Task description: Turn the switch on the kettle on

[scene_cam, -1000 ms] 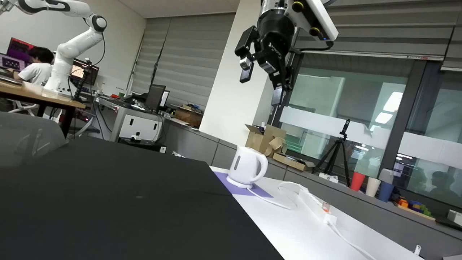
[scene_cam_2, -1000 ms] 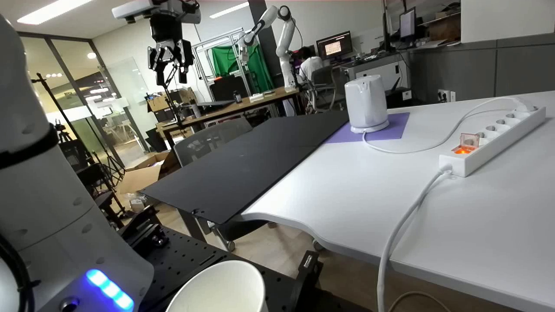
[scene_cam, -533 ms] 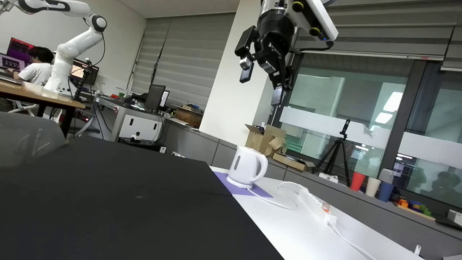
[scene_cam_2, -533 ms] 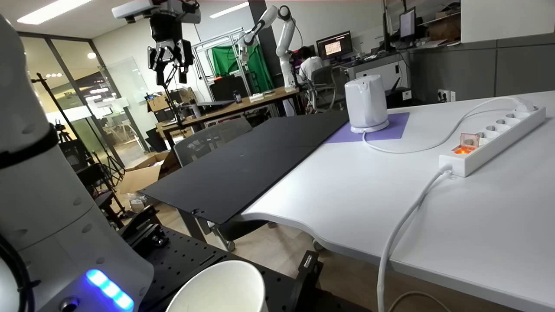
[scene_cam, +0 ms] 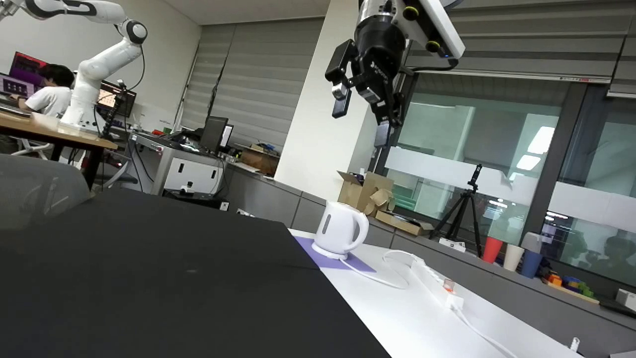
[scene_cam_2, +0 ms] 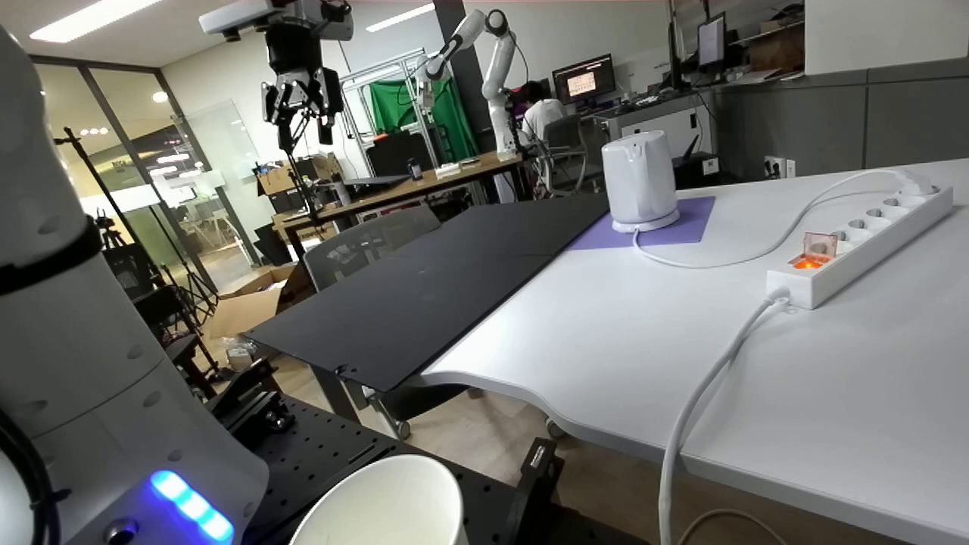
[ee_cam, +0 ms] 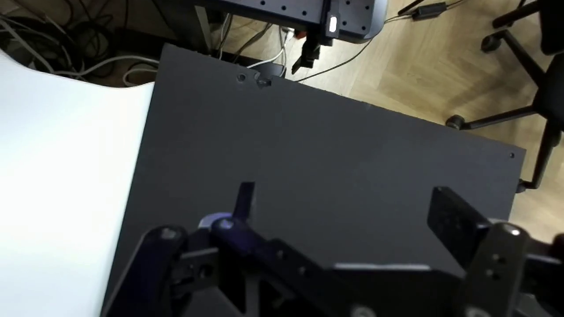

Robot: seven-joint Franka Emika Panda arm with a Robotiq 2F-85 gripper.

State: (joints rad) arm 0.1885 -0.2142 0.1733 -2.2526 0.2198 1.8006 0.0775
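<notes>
Kettle (scene_cam_2: 642,178) near the far left corner of a white tabletop (scene_cam_2: 568,325); gripper (scene_cam: 361,121) high above, fingers (ee_cam: 454,220) apart

The white kettle stands upright on a purple sheet (scene_cam_2: 696,216) near the tabletop's far left corner, as seen in both exterior views; the sheet's left side meets a black panel (scene_cam_2: 424,303) bordering the tabletop's left edge. In an exterior view the kettle's handle (scene_cam: 364,228) faces right; its switch cannot be made out. A white cord (scene_cam_2: 704,267) runs from the kettle's base (scene_cam_2: 646,224) to a plug (scene_cam_2: 914,182) at the far end of a power strip (scene_cam_2: 870,250), which lies right of the kettle, farther in from the left edge. At the strip's near end an orange light (scene_cam_2: 808,263) glows beside an upright clear cover (scene_cam_2: 820,244), and a power cable (scene_cam_2: 698,393) drops from there over the tabletop's front edge. The gripper hangs well above the level of the tabletop, well apart from the kettle. In the wrist view its two fingers are spread wide, the black panel showing between them and the white tabletop lying to the left. Short of the front edge, a white cup (scene_cam_2: 390,503) opens upward to the right of the robot's base (scene_cam_2: 129,393).
</notes>
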